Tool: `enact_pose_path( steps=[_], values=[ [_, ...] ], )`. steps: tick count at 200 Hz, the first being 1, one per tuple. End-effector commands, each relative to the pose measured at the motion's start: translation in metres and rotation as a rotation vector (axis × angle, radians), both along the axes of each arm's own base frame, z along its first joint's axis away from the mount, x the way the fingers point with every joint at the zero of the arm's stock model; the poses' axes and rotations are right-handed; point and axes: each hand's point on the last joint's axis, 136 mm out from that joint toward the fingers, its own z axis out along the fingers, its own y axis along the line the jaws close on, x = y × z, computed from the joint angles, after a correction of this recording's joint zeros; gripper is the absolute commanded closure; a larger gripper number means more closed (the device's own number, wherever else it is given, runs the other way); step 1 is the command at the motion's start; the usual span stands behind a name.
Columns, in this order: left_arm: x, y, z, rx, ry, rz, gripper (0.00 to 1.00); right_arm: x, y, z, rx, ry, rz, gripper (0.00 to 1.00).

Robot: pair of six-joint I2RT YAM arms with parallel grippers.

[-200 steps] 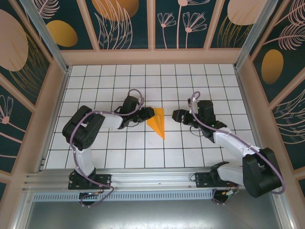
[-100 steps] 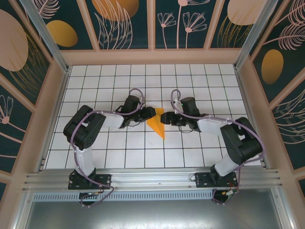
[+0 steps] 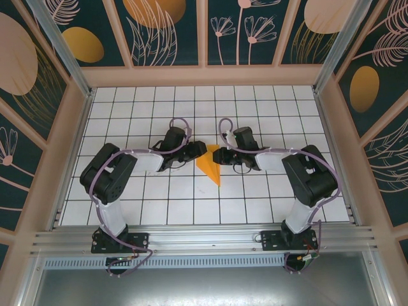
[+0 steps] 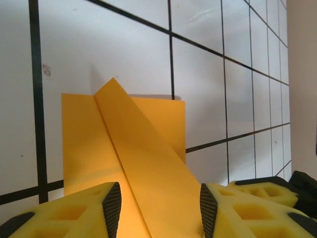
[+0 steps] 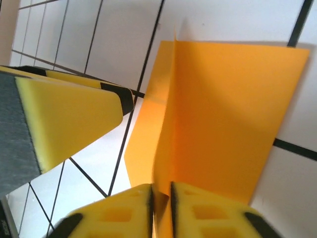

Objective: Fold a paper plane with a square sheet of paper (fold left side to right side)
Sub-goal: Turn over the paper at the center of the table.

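Lying near the middle of a white table top [image 3: 255, 204] ruled with black grid lines is a bright orange folded paper plane [image 3: 211, 167]. Its wide end is toward the top of the overhead frame and its tip points toward the bottom. Two black robot arms reach in from either side and meet at that wide end.

The left gripper [image 3: 200, 150] comes from the left of the frame. In its wrist view its yellow foam fingers [image 4: 74, 213] stand well apart at the bottom edge. A raised orange flap runs up between them and is not pinched.

The right gripper [image 3: 217, 156] comes from the right. In its wrist view its two yellow fingers [image 5: 198, 208] are pressed almost together at the bottom edge and are closing around an upright fold of the paper. The rest of the sheet spreads flat toward the upper right.

One left finger juts in as a yellow wedge at the left of that frame, close beside the fold. Purple cables [image 3: 182, 124] loop over both wrists. A pale wooden frame [image 3: 204, 75] and teal floral wall panels [image 3: 166, 32] enclose the table, and a metal rail [image 3: 204, 239] crosses the bottom.
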Motion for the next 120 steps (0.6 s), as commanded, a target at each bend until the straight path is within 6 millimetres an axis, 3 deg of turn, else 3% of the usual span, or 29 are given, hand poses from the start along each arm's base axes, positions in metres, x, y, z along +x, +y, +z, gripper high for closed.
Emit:
enact_pose_path(
  steps=[1,15,59,120],
  values=[
    [-0.002,0.001,0.010,-0.006,-0.016,0.009,0.48,0.005,-0.003,0.014,0.075,-0.026,-0.002,0.94],
    [-0.003,-0.001,0.011,-0.019,-0.016,0.001,0.45,0.002,-0.005,0.019,0.120,-0.022,0.008,1.00],
    [-0.003,-0.016,0.010,-0.096,0.004,-0.045,0.44,-0.006,-0.011,0.020,0.185,0.006,0.010,1.00],
    [-0.002,-0.022,-0.001,-0.110,0.033,-0.057,0.43,-0.009,-0.023,0.025,0.257,0.025,-0.021,1.00]
  ],
)
